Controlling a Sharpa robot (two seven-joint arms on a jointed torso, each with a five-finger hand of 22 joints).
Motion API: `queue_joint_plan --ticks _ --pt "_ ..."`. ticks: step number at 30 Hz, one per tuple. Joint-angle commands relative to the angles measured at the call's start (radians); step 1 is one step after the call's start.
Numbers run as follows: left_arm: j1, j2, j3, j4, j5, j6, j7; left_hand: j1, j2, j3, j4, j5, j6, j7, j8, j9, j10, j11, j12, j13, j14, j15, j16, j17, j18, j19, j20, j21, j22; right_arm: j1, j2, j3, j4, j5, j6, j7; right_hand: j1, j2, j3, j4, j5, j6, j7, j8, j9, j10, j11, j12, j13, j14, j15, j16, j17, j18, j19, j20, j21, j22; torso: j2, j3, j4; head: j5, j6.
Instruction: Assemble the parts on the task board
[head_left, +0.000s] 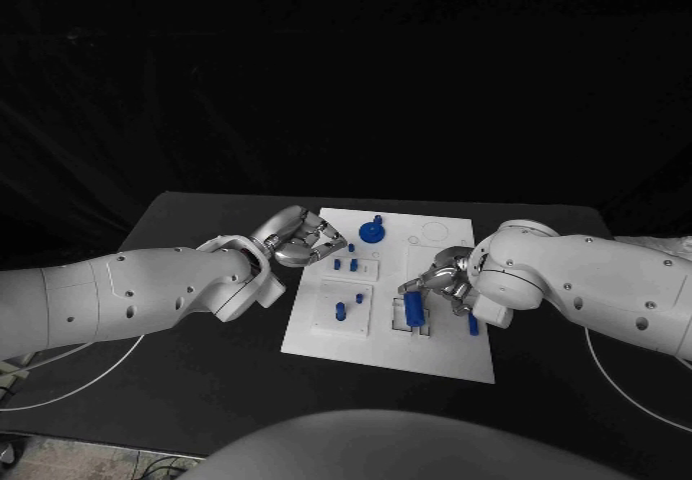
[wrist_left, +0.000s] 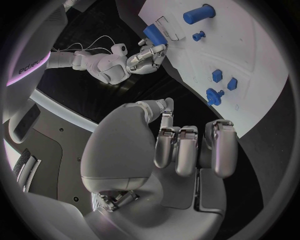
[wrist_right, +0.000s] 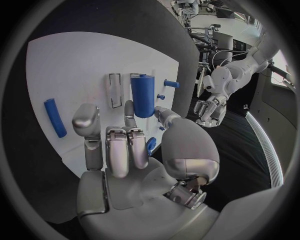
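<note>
Here we see the right hand (head_left: 440, 281) pinching a smooth blue cylinder (head_left: 414, 307) over the white task board (head_left: 447, 350), a slim blue bar (head_left: 472, 323) lying just beside it. Farther off, the left hand (head_left: 300, 238) rests at the board's edge, fingers curled, holding nothing, near a round blue knob (head_left: 372, 233).

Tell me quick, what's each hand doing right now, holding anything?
Left hand: holds nothing, fingers curled in, at the task board's left edge.
Right hand: holds a blue cylinder on its side over the board.
</note>
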Motion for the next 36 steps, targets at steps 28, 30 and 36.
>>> queue_joint_plan --ticks 28,30,36 --pt "0.000 0.001 0.001 0.005 -0.016 0.033 -0.013 0.008 -0.015 -0.010 0.000 0.004 -0.001 -0.008 0.009 0.002 0.077 -0.005 0.000 0.235 0.103 -0.008 0.003 0.263 -0.001 0.023 -0.001 -0.002 0.234 -0.021 0.015 0.000 -0.019 -0.013 0.044 -0.007 -0.060 0.035 -0.050 0.041 -0.233 -0.015 0.019 -0.059 -0.034 0.104 0.020 0.004 0.263 0.092 0.022 -0.011 0.247 0.012 -0.004 0.016 -0.048 0.100 -0.001 -0.0002 -0.0008 0.010 0.000" --pt "0.000 0.001 0.001 0.004 -0.017 0.035 -0.014 0.010 -0.015 -0.010 -0.001 0.004 -0.001 -0.008 0.009 0.002 0.077 -0.006 0.000 0.235 0.103 -0.008 0.003 0.263 -0.001 0.024 -0.002 -0.001 0.234 -0.021 0.015 0.000 -0.019 -0.011 0.045 -0.007 -0.067 0.038 -0.056 0.048 -0.243 -0.015 0.020 -0.062 -0.037 0.104 0.021 0.004 0.263 0.092 0.022 -0.011 0.246 0.012 -0.003 0.016 -0.049 0.100 0.000 -0.0001 -0.0006 0.010 0.000" --pt "0.000 0.002 0.001 0.004 -0.020 0.038 -0.019 0.013 -0.016 -0.010 -0.003 0.005 -0.001 -0.009 0.010 0.003 0.078 -0.007 0.001 0.236 0.103 -0.009 0.003 0.263 -0.001 0.025 -0.002 -0.001 0.235 -0.022 0.012 0.000 -0.018 -0.006 0.044 -0.006 -0.075 0.025 -0.086 0.054 -0.319 -0.031 0.027 -0.081 -0.051 0.104 0.026 0.004 0.263 0.092 0.026 -0.012 0.246 0.011 0.001 0.019 -0.051 0.102 0.000 0.0000 -0.0001 0.010 0.000"
